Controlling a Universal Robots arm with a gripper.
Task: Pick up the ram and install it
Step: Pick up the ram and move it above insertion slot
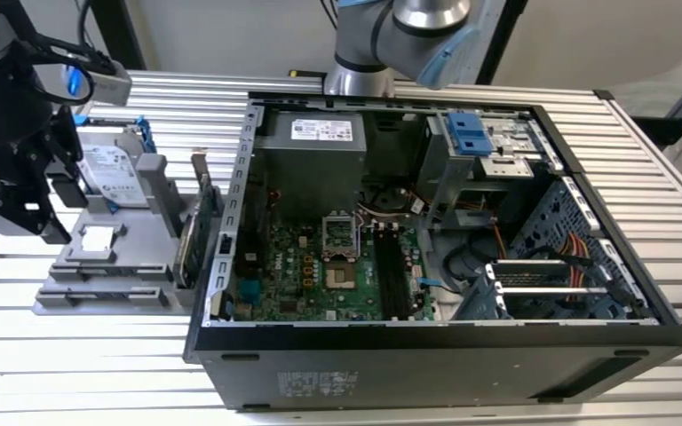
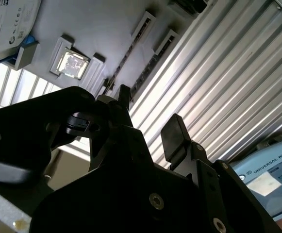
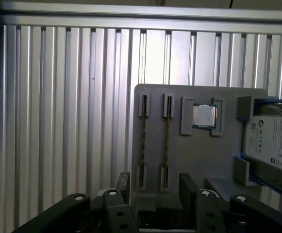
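Observation:
The ram (image 3: 166, 141) stands on edge in a slot of the grey holder block (image 3: 194, 165), so it appears as a thin line. A second similar stick (image 3: 143, 141) sits in the slot beside it. In the second wrist view the ram slots (image 2: 131, 58) run across the grey block. My gripper (image 3: 154, 187) hangs above the near end of these slots, open, with nothing between its fingers (image 3: 187, 184). In the exterior view the gripper (image 1: 45, 222) hovers over the holder block (image 1: 104, 275) at the exterior view's left, away from the open computer case (image 1: 436, 346).
A processor chip (image 3: 204, 116) and a hard drive in a blue frame (image 3: 272, 141) sit on the same block. A green expansion card (image 1: 199, 231) stands between block and case. The motherboard's black memory slots (image 1: 394, 275) lie inside the case. Ribbed aluminium table (image 1: 81, 355) all around.

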